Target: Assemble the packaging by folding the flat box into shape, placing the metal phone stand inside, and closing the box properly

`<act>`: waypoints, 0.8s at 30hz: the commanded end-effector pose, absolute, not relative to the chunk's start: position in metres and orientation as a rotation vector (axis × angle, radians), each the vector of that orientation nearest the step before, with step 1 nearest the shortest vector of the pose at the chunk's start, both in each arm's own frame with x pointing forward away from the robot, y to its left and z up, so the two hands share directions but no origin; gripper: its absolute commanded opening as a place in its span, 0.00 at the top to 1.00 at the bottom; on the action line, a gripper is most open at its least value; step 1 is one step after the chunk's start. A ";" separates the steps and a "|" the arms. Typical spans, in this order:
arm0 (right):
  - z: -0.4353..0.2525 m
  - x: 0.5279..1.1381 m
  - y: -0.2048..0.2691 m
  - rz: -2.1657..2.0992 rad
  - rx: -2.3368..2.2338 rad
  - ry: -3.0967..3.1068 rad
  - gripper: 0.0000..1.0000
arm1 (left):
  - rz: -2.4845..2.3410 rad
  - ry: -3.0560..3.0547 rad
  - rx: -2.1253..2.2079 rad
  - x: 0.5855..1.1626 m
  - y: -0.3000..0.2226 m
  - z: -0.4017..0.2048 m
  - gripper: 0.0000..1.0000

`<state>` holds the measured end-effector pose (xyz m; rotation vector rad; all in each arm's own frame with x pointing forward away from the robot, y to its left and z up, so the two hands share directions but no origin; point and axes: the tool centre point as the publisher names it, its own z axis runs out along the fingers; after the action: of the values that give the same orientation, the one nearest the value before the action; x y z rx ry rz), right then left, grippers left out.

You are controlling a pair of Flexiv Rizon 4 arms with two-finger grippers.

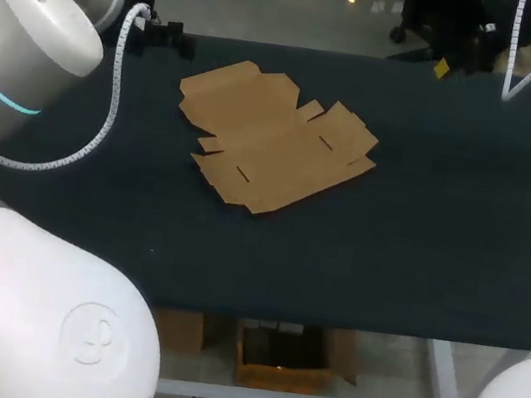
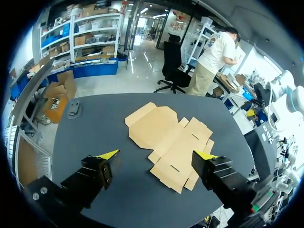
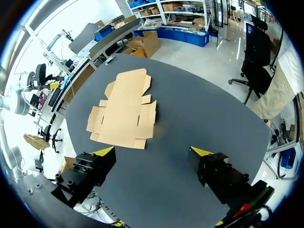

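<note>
A flat, unfolded brown cardboard box (image 1: 273,140) lies on the dark table, left of centre. It also shows in the left wrist view (image 2: 170,137) and the right wrist view (image 3: 123,111). A small dark metal object (image 1: 162,35), apparently the phone stand, sits at the table's far left corner (image 2: 73,109). My left gripper (image 2: 157,155) hangs open high above the table, beside the box, holding nothing. My right gripper (image 3: 152,151) is open too, high over bare tabletop beside the box.
The dark tabletop (image 1: 444,217) stretches bare to the right of the box. My left arm's large white links (image 1: 31,21) fill the left side of the head view. A white cable (image 1: 111,104) hangs from that arm over the table's left edge.
</note>
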<state>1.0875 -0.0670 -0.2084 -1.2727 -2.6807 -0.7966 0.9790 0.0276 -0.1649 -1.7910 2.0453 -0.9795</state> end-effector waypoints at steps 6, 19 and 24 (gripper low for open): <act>-0.222 1.096 -0.057 -0.675 -1.275 -2.658 0.00 | -0.858 2.060 -1.925 0.971 0.022 -0.169 0.00; -0.249 1.088 -0.039 -0.618 -1.171 -2.669 0.00 | -0.914 2.085 -2.017 0.942 0.019 -0.178 0.00; -0.260 1.088 -0.027 -0.563 -1.151 -2.653 0.00 | -0.916 2.094 -2.034 0.935 0.017 -0.182 0.00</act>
<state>1.0770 -0.0339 -0.2558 -1.1662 -2.6667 -0.6100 0.9392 0.0166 -0.1830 -2.0330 2.0944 -0.9127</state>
